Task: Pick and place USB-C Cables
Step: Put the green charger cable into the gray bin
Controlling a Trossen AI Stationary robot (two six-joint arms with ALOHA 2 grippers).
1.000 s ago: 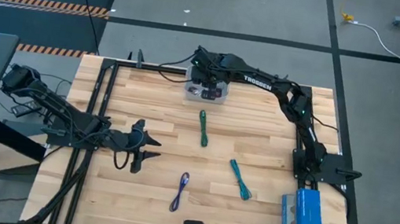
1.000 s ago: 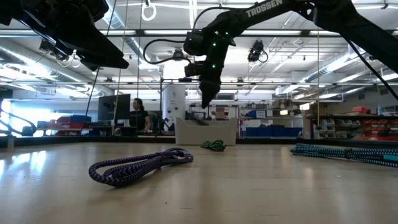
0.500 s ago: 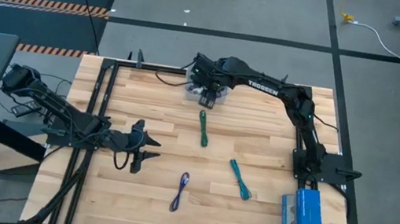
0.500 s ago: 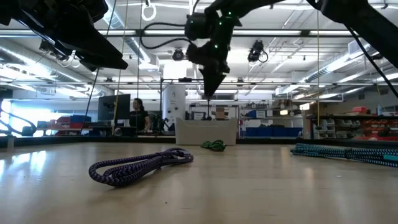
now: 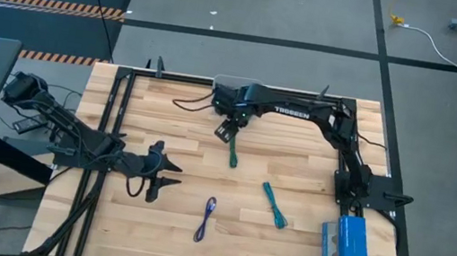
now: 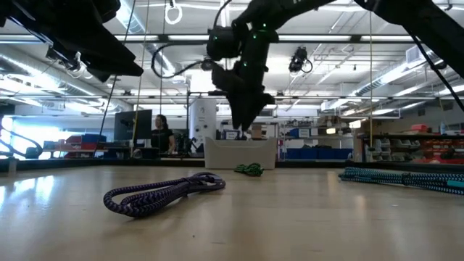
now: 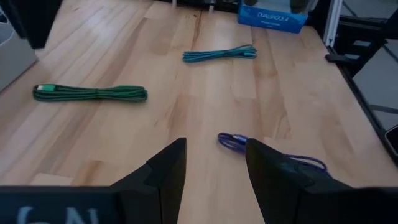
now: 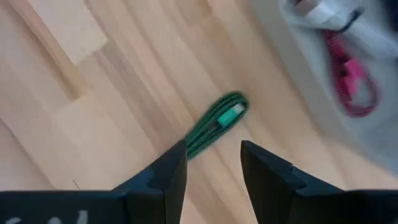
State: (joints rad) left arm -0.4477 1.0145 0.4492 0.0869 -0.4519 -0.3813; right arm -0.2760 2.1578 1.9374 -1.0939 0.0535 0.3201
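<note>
High view: braided green cable [image 5: 232, 151]

The bin [image 8: 373, 134] is blurred and cut off by the right wrist view's edge; the magenta cable [image 8: 351, 78] inside shows only in part. In the high view, the right arm [image 5: 303, 115] hides the bin.

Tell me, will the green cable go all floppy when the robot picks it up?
Probably somewhat: the green cable is a thin folded bundle, so its ends would likely droop. It looks light. Lying flat on the table, it shouldn't roll. The open right gripper hovers above it.
</note>
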